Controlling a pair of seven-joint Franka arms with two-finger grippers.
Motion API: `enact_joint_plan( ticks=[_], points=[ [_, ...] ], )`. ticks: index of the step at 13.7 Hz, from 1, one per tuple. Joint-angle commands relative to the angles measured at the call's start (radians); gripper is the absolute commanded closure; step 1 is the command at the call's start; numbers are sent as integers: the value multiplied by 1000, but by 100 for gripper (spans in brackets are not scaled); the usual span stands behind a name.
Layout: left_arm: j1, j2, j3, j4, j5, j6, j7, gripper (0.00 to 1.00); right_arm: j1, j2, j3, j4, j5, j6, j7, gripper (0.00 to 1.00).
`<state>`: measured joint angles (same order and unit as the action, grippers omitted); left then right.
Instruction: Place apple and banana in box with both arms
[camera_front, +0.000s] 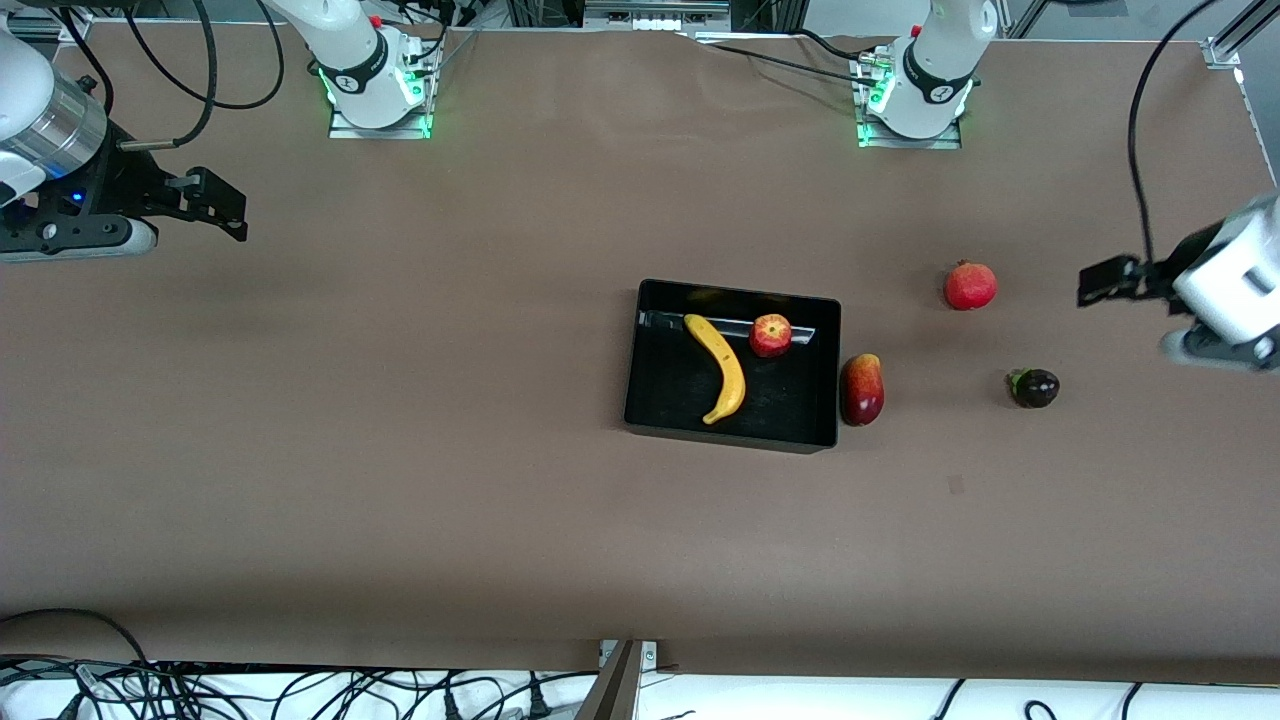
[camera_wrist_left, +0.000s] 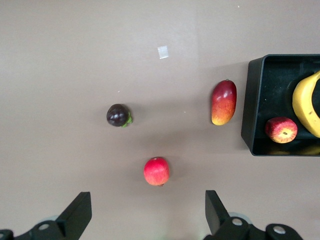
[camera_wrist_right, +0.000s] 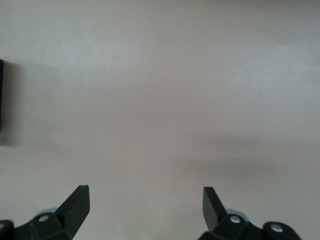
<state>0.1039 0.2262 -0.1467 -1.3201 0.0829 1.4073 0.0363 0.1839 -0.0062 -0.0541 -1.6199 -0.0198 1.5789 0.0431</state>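
Counting one banana (camera_front: 722, 366) and one apple (camera_front: 770, 335) in one box (camera_front: 733, 434), I am seeing both the left gripper (camera_front: 1100, 283) and the right gripper (camera_front: 226, 210) released, their arms cropped at the frame edges.

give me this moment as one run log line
apple + banana: in box | left gripper: open, empty | right gripper: open, empty | both off at table ends

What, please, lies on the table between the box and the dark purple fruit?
The elongated red-orange mango lies there, right beside the box wall, with bare table between it and the dark purple fruit. The front view shows this.
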Motion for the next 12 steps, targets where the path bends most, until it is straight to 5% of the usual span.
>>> enact_joint_plan(
  ticks=[1,4,12],
  points=[
    [-78,-186,122,-222,-31,150,20,0,-12,0,5,12,0,-13,-22,0],
    [-98,-275,137,-350,-28,171,20,0,-11,0,5,12,0,-13,-20,0],
    [-95,-258,125,-346,-35,148,31,0,-12,-3,5,11,0,-13,-22,0]
  ],
)
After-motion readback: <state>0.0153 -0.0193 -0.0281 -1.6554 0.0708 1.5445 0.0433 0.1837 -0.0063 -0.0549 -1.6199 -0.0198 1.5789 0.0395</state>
